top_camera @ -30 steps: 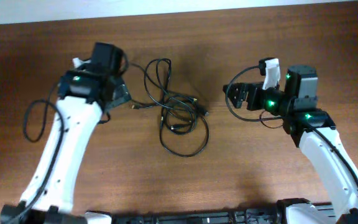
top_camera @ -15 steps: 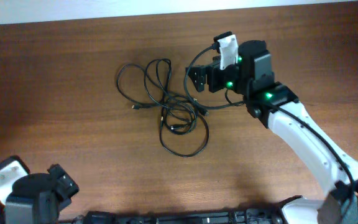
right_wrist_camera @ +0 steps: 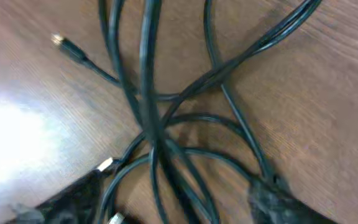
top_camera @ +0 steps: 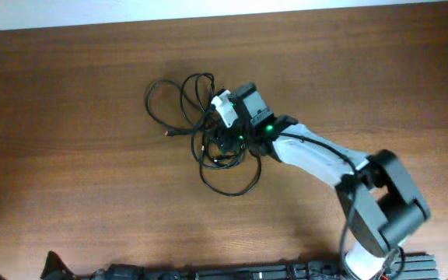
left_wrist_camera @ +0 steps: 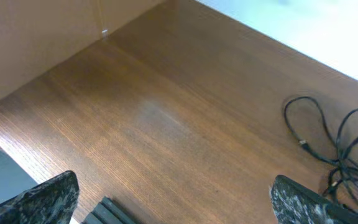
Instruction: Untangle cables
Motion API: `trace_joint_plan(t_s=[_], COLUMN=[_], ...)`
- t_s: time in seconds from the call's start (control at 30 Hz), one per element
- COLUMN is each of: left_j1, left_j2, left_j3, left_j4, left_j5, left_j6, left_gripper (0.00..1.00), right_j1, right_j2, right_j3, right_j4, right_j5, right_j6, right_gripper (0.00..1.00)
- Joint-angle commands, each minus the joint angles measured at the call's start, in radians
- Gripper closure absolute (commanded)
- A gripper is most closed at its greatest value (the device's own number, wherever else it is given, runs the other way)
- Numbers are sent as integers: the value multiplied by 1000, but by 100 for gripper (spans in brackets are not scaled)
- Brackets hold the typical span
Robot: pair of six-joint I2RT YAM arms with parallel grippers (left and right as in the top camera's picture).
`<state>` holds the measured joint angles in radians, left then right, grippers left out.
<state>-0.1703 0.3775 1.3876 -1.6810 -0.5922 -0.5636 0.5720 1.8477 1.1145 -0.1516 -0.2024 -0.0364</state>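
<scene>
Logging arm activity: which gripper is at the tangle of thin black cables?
The right gripper: it straddles the crossing thin black cables, while the left gripper hangs over bare wooden table, the tangle off to its side.

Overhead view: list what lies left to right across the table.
cables' left loop → right end effector → white arm link → black arm joint

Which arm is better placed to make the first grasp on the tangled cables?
Right. The right gripper hangs directly over the cables, open jaws straddling several strands. The left gripper, also open, sits far off, the cables only at its view's edge.
</scene>
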Motion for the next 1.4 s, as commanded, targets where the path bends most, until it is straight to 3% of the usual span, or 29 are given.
trace_joint_plan(t_s=[0.0,0.03,0.07,0.27,0.4,0.5,0.67,0.77,0.87,1.07,1.13,1.27,1.37], left_j1=[43,63,80,108,108,108,108,108,108,107,92,-53,-137], left_j2=[-52,-54,-54,-54,-54,-54,-50,-2,186,769,930,1204,1320], left_j3=[0,1,0,0,0,0,-12,-177,-335,-343,-343,-343,-343], left_j4=[0,0,0,-1,48,187,301,483,707,1038,1151,1352,1499], left_j5=[-14,-14,-14,-14,-13,206,289,471,700,1131,1304,1344,1184], left_j6=[11,11,11,11,11,11,11,11,13,197,337,508,516], left_gripper=[1,1,1,1,1,1,1,1,1,0,1,1,10], right_j1=[3,3,3,-18,-179,-292,-340,-337,-337,-336,-336,-289,-255], right_j2=[37,34,22,-133,-209,-254,-362,-377,-377,-377,-377,-375,-375], right_j3=[14,18,31,238,407,503,533,545,545,545,545,545,545], right_j4=[68,87,84,-149,-349,-516,-578,-558,-615,-664,-664,-664,-665], right_j5=[39,39,39,39,-36,-111,-148,-418,-503,-528,-528,-527,-527], right_j6=[0,27,30,29,78,79,78,78,70,67,68,67,68], right_gripper=[69,88,96,96,96,96,96,96,96,96,96,96,96])
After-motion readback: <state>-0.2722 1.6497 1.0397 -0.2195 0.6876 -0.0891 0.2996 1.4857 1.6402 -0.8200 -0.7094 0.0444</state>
